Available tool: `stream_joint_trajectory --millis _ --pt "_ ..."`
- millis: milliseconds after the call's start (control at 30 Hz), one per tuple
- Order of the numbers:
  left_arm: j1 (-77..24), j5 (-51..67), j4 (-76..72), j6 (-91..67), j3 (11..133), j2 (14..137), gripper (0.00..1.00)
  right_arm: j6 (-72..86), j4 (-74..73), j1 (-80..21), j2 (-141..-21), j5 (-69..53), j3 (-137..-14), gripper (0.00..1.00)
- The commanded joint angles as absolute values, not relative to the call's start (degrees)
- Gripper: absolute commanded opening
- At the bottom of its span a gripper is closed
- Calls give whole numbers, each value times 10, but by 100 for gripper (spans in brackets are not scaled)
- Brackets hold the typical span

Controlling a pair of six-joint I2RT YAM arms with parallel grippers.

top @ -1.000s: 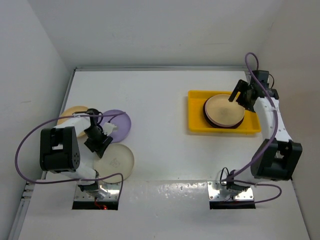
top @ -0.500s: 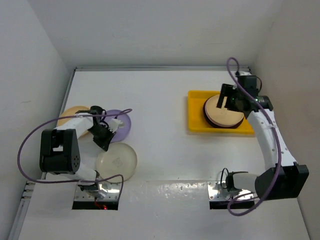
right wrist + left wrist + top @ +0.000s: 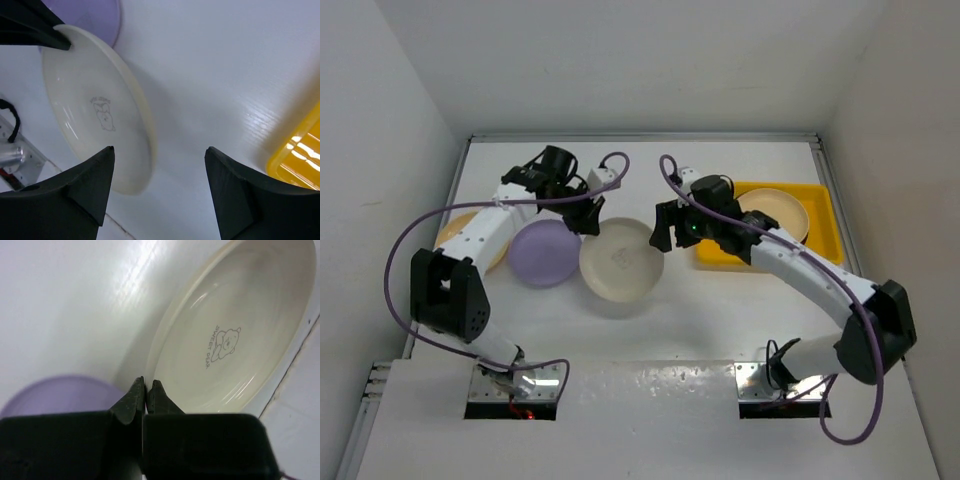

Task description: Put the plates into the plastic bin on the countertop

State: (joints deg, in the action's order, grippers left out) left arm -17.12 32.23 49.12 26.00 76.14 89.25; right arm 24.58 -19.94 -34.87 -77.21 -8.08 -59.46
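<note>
Cream plate (image 3: 621, 262) pinched by L pincer (image 3: 148, 385) – R pincer (image 3: 159, 155) wide, lavender plate (image 3: 545, 252) beside.

- The scene is enclosed by three plain white walls: a back wall (image 3: 640, 60), a left wall (image 3: 370, 150) and a right wall (image 3: 910, 120).
- The countertop (image 3: 650, 345) is bounded along the back by a raised pale rim (image 3: 640, 137).
- Soft glare is reflected on its glossy white surface near the front edge.

The white countertop (image 3: 720, 320) bears a yellow bin (image 3: 823, 225) on its right. A lavender plate (image 3: 545, 252) and an orange plate (image 3: 450, 235) lie at its left.
</note>
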Motion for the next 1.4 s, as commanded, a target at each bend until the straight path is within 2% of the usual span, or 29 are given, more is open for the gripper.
stream_joint_trajectory --millis 0,100,200,233,267,333,367,400,433,500,567,600,667,800,1000,1100,1167,1233,1267,1367 --pt "-180 359 483 192 826 920 0 283 -118 -358 -822 -19 -617 69" --pt "-186 366 483 186 839 928 0 283 -131 -358 -853 -9 -631 63" --pt "-186 359 483 186 850 934 0 290 -125 -359 -869 -14 -631 47" --pt "-186 359 483 186 850 934 0 290 -125 -361 -874 -11 -630 39" --pt "-186 365 483 186 855 934 0 292 -128 -364 -875 -3 -630 18" --pt "-186 359 483 186 855 934 0 302 -127 -367 -873 33 -627 1" --pt "-186 332 483 179 861 939 7 319 -127 -358 -868 56 -626 0" --pt "-186 316 483 174 870 940 24 324 -127 -350 -863 58 -624 0" --pt "-186 297 483 168 876 946 45 332 -134 -329 -860 57 -626 0" --pt "-168 247 483 151 894 946 99 356 -169 -271 -845 55 -635 0" --pt "-151 203 476 129 905 946 99 374 -196 -232 -832 44 -637 0" --pt "-133 188 476 121 911 946 99 386 -214 -163 -812 36 -635 0" --pt "-113 152 464 98 911 946 99 402 -248 -112 -796 19 -633 0" --pt "-60 91 459 64 882 957 99 415 -315 72 -785 1 -627 0" --pt "-23 61 447 69 848 1007 99 394 -330 163 -827 -10 -632 0" --pt "-9 61 447 75 848 1020 99 385 -340 178 -867 -26 -660 2" --pt "-4 55 447 82 854 1027 99 384 -347 185 -894 -19 -675 15" --pt "2 38 447 90 861 1050 99 380 -363 185 -903 -9 -696 34" --pt "8 19 447 97 867 1056 99 374 -386 181 -915 -3 -702 56" --pt "14 -11 434 114 873 1084 99 344 -419 171 -917 54 -728 79"
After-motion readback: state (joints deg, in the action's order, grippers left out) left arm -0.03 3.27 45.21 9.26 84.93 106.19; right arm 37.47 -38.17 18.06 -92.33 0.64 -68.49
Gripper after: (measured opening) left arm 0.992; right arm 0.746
